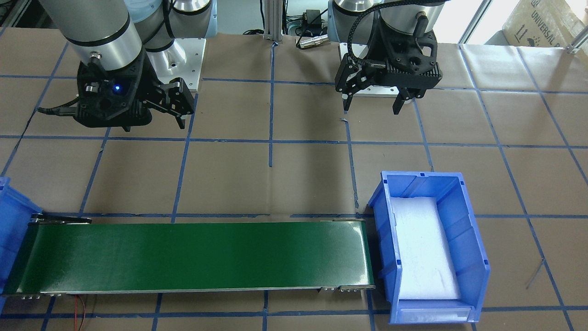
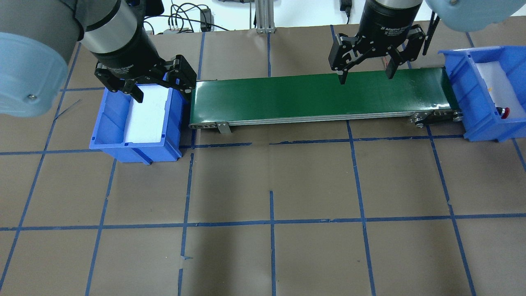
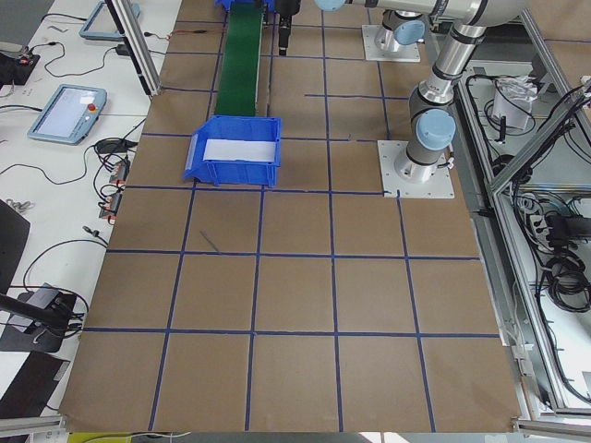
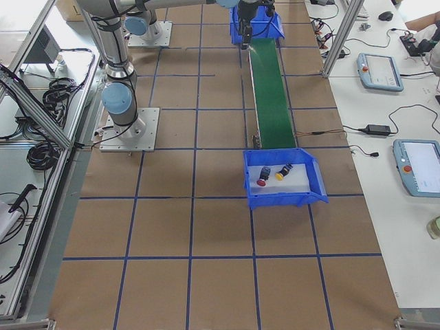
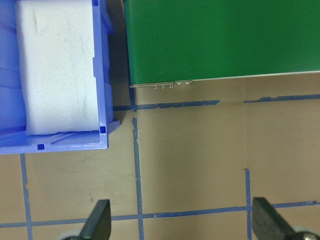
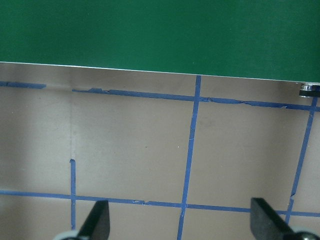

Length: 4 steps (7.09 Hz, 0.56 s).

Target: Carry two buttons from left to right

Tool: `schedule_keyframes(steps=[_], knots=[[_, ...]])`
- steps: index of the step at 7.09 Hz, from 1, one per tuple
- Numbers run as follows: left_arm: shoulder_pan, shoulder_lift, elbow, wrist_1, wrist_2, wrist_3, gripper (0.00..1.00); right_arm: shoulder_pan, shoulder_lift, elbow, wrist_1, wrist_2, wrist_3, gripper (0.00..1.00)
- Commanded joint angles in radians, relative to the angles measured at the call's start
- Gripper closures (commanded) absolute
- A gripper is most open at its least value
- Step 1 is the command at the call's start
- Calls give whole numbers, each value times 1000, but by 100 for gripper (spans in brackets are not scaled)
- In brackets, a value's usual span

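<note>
Both buttons lie in the blue bin (image 4: pixel 282 199) at the belt's right end: the red-capped button (image 4: pixel 263 181) and the yellow-capped button (image 4: pixel 280 174) rest on white foam. From overhead the red button (image 2: pixel 504 111) shows in that bin (image 2: pixel 456 70). My left gripper (image 2: pixel 160 82) (image 1: pixel 371 109) (image 5: pixel 182 220) hangs open and empty, high beside the left bin (image 2: pixel 135 146), which holds only foam. My right gripper (image 2: pixel 365 74) (image 6: pixel 181 220) is open and empty over the table beside the belt's right half.
A green conveyor belt (image 2: pixel 320 96) (image 1: pixel 193 255) runs between the two bins. The brown table (image 2: pixel 271 181) carries a blue tape grid. Cables and an aluminium post (image 2: pixel 263 16) sit at the far edge.
</note>
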Motion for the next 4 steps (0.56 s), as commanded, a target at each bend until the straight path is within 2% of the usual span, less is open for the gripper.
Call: schedule_keyframes(steps=[1, 4], knots=[[4, 1, -1, -3, -1, 0, 0, -50, -2, 7, -11, -1, 14, 0], [11, 1, -1, -3, -1, 3, 0, -68, 0, 19, -19, -2, 29, 0]])
